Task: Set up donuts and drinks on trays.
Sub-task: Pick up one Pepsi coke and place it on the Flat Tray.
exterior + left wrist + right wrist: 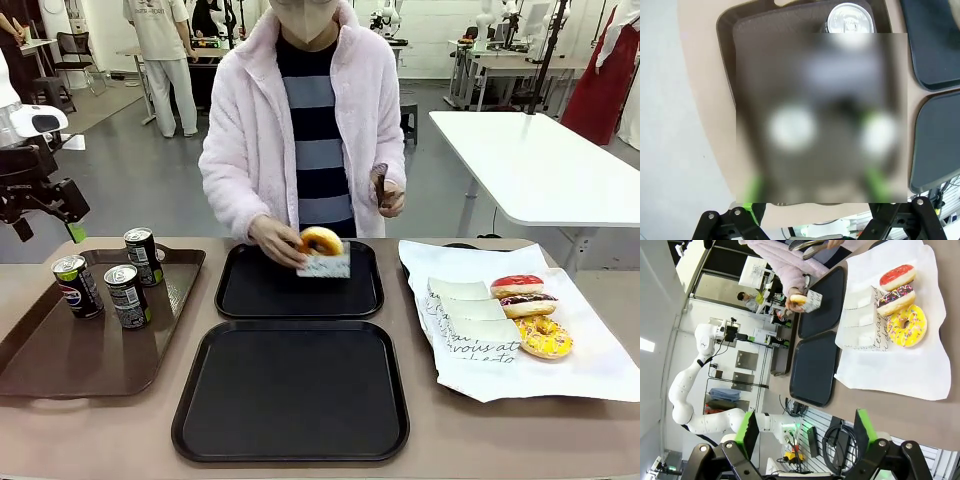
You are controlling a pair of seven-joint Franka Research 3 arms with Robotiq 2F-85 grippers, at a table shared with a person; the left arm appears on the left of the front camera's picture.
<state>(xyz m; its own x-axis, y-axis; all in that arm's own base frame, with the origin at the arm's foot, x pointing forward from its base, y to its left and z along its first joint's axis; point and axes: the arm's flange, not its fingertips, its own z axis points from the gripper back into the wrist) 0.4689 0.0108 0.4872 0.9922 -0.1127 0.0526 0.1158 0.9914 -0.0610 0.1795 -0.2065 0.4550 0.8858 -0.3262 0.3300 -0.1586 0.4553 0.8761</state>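
Note:
A person's hand holds a golden donut (321, 240) in a white paper holder (328, 266) low over the far black tray (298, 300). The near black tray (291, 390) lies bare. Red (517, 285), chocolate (527, 304) and yellow-sprinkled (543, 336) donuts lie on white paper at right. Three dark cans (104, 278) stand on the brown tray. My left gripper (48, 226) hangs open above the table's far left corner; in its wrist view one can top (850, 19) shows below. My right gripper (805, 432) is open and off the table's right end, looking over the donuts (901, 299) and both trays (812, 367).
The person's other hand holds tongs (381, 186) at waist height. The brown tray (60, 350) takes up the left of the table. Spare paper holders (468, 310) lie on the white paper sheet (590, 370) beside the donuts. A white table stands behind at right.

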